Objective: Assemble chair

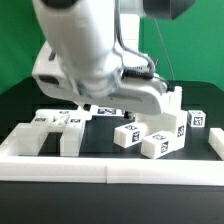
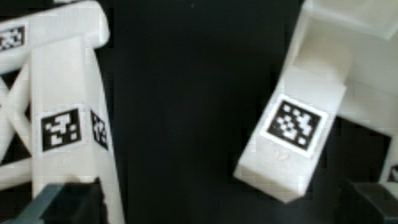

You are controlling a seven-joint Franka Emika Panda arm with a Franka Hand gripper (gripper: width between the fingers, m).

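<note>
The chair parts lie loose on the black table. In the exterior view a flat white frame piece [image 1: 55, 127] lies at the left. Several tagged white blocks [image 1: 158, 143] cluster at the right, with a taller piece [image 1: 176, 102] behind them. The arm's white hand [image 1: 110, 85] hangs low over the middle and the dark fingertips show just below it. In the wrist view my gripper [image 2: 222, 203] is open and empty. One dark fingertip [image 2: 63, 205] is beside the frame piece [image 2: 63, 130]. A tagged white block [image 2: 295, 125] lies tilted between the fingers, below them.
A low white border wall [image 1: 110, 168] runs along the table's front and turns up at the left [image 1: 20, 140] and right [image 1: 214, 145]. A green backdrop stands behind.
</note>
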